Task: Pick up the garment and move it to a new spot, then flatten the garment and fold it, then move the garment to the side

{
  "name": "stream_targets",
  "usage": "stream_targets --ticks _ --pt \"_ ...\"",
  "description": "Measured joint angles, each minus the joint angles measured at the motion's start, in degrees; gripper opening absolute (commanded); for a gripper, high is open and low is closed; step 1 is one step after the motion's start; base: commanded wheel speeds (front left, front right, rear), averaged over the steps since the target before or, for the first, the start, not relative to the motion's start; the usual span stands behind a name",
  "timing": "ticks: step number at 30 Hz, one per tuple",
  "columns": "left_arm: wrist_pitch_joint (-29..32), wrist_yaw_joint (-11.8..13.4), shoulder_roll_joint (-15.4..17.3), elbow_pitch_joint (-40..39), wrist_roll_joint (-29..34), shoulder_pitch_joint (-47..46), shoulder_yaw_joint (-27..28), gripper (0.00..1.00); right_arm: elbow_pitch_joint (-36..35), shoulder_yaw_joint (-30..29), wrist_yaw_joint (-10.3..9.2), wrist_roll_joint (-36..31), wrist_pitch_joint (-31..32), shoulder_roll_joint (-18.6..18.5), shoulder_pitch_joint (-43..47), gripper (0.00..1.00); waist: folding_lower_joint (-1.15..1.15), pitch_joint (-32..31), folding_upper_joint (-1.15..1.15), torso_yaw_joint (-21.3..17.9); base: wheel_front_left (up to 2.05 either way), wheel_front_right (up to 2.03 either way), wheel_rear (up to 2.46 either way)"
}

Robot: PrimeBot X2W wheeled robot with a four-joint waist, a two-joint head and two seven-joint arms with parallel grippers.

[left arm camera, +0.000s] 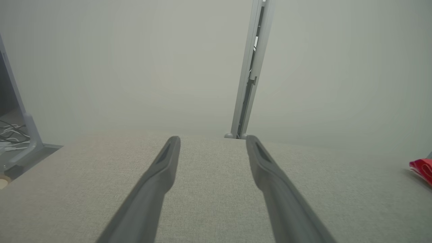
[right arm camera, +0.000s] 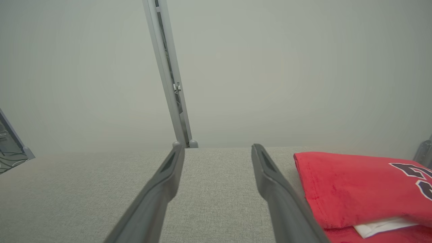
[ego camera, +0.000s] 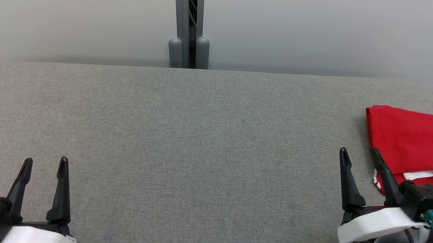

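A red jersey point(ego camera: 412, 141) lies folded at the far right of the frame on the grey fabric-covered counter point(ego camera: 198, 135), running past the right edge. Part of a dark number shows on top, and a white strip point(ego camera: 422, 175) peeks out between the layers along the near edge. Its neat, stacked shape and its place off to the side suggest the fold is done and the garment is parked where the task wants it.

The right claw point(ego camera: 358, 150) sits at the lower right, fingers apart and holding nothing. Its outer finger is just beside the jersey's folded edge; whether it touches the cloth I cannot tell. That spot reads as a release position after setting the bundle down.

The left claw point(ego camera: 46, 159) rests at the lower left, well apart from the jersey, fingers spread and empty over bare counter, likely because this last placement needs one arm.
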Motion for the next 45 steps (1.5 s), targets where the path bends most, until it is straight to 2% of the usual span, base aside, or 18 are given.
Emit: stream_targets --ticks 6,7,13,45 --pt "0.0 0.0 0.1 0.2 0.0 -0.2 0.0 1.00 0.1 0.0 0.00 0.4 0.0 0.0 0.0 1.00 0.00 0.0 0.00 0.1 0.00 0.00 0.00" --pt "0.0 0.1 0.0 0.4 0.0 -0.2 -0.1 0.00 0.3 0.0 0.00 0.4 0.0 0.0 0.1 0.00 0.00 0.0 0.00 0.1 0.00 0.00 0.00" --pt "0.7 -0.1 -2.2 3.1 -0.9 1.8 -0.9 0.00 3.2 0.1 0.00 1.3 0.3 0.8 3.3 0.00 0.00 0.0 0.00 0.1 0.00 0.00 0.00" --pt "8.9 -7.0 -4.9 6.1 -27.2 -1.5 6.3 0.00 3.1 -1.5 -0.01 32.5 5.3 0.7 3.0 0.00 0.00 -0.4 0.00 1.4 0.00 0.00 0.00"
